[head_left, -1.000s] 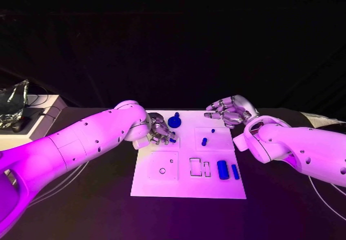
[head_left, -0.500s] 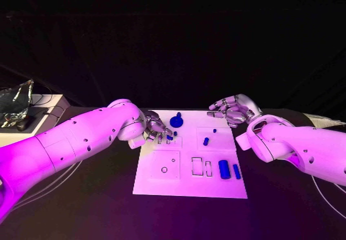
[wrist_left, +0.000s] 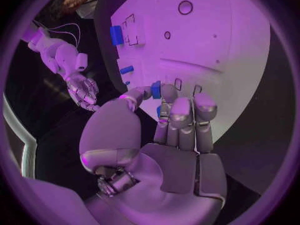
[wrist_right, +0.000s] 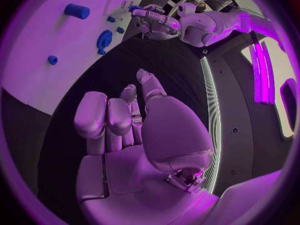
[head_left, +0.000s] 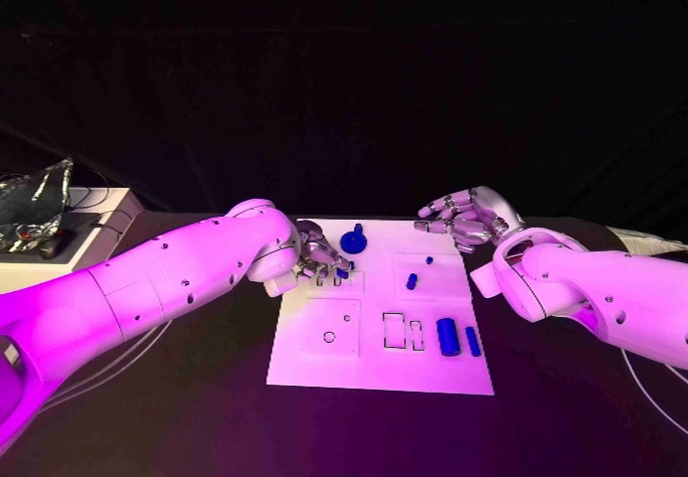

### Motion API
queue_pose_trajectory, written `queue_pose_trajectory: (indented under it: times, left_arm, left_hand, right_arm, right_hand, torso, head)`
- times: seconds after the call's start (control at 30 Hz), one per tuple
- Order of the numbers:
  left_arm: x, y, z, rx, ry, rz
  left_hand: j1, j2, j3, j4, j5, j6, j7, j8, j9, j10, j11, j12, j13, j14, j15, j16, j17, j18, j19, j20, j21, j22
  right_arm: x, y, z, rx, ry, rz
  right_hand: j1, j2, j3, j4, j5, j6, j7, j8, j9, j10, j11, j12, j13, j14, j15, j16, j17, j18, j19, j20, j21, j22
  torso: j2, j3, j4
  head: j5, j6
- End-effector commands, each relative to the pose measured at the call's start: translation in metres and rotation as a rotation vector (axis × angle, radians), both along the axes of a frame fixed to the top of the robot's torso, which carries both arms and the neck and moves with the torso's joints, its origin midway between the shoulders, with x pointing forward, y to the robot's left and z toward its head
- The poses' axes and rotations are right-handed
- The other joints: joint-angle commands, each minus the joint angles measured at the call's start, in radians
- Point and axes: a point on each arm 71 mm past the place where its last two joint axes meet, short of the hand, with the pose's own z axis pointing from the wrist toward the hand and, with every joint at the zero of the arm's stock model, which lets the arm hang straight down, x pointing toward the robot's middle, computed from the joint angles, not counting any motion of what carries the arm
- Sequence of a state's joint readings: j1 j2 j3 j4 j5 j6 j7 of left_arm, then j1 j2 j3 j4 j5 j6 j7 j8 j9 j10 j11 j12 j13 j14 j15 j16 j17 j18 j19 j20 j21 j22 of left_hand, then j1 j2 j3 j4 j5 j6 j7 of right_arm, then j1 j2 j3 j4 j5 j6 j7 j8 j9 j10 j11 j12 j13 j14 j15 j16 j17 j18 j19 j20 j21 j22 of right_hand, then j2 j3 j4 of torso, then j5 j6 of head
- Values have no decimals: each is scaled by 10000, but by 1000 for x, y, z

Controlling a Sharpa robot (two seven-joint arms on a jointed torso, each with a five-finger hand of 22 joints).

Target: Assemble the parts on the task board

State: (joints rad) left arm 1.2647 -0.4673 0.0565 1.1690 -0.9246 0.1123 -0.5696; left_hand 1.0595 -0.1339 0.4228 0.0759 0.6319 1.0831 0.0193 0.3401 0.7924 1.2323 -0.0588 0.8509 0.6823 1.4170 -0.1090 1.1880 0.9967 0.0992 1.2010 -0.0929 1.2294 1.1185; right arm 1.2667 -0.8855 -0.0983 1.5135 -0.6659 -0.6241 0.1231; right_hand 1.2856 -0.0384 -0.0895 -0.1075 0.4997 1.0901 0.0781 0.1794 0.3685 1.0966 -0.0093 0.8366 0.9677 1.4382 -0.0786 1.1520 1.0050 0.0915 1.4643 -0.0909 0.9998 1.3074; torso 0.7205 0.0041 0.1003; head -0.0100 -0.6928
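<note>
The left hand [head_left: 320, 262] hung over the board's [head_left: 376, 373] far left part, pinching a small blue part [wrist_left: 155, 89] between thumb and fingertips. The right hand [head_left: 466, 221] hovered off the board's far right corner, fingers curled loosely, holding nothing. A blue knob [head_left: 351, 239] stood near the far edge, two small pegs [head_left: 412, 281] mid-board, and two blue cylinders [head_left: 447, 336] lay nearer.

task board [head_left: 376, 360]: matt, smooth | arms [head_left: 158, 283]: glossy plastic | fingers [wrist_left: 181, 112]: metallic sheen
</note>
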Motion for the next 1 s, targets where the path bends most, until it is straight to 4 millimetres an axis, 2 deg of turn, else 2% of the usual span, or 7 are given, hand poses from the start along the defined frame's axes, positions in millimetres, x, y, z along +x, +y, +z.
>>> queue_pose_trajectory:
  times: [0.03, 0.23, 0.57, 1.0]
  left_arm:
    - [3, -1, 1, 513, -552, 148]
    - [4, -3, -3, 968, -731, 10]
    - [2, -6, -7, 1509, -736, -314]
    - [2, -7, -12, 1603, -691, -367]
  left_hand:
    - [-34, 58, 1987, -1999, 76, 3, -111, 67, 1308, 193, -144, 78, -23, -2, -70, 48, -19, -33, 74, -8, 19, 25]
    - [-24, 37, 1985, -2017, 113, -3, -109, 82, 1325, 189, -145, 94, -54, -8, -71, 50, -54, -34, 83, -13, 12, 47]
    - [30, 20, 1955, -2017, 153, -1, -104, 85, 1325, 185, -142, 118, -107, -11, -67, 79, -85, -41, 96, -16, 3, 91]
    - [74, 14, 1917, -1965, 155, -9, -99, 75, 1314, 160, -135, 156, -185, -32, -61, 89, -177, -60, 111, -24, -28, 165]
  right_arm:
    - [0, 2, 0, 38, -16, 127]
    - [0, 2, 0, 45, -25, 126]
    - [-1, 2, 0, 52, -25, 138]
    - [-1, 3, 0, 58, -19, 157]
  right_hand:
    - [-90, 6, -30, 54, 36, 34, 42, -46, -8, 69, 28, -53, 17, 53, 48, 53, 8, -46, 480, 32, 20, 1331]
    - [-90, 6, -30, 54, 36, 34, 42, -46, -8, 69, 28, -53, 17, 53, 48, 53, 8, -46, 480, 32, 20, 1331]
    - [-94, -1, -46, 76, 37, 38, 43, -65, -2, 66, 30, -62, 16, 51, 50, 49, 3, -45, 479, 34, 19, 1330]
    - [-94, -1, -46, 76, 37, 38, 43, -65, -2, 66, 30, -62, 16, 51, 50, 49, 3, -45, 479, 34, 19, 1330]
  torso:
    - [31, -3, -8]
    - [38, 6, -4]
    - [33, -2, -6]
    - [28, -13, 3]
  head:
    - [14, -15]
    - [9, -62]
    - [10, -130]
    - [-9, -158]
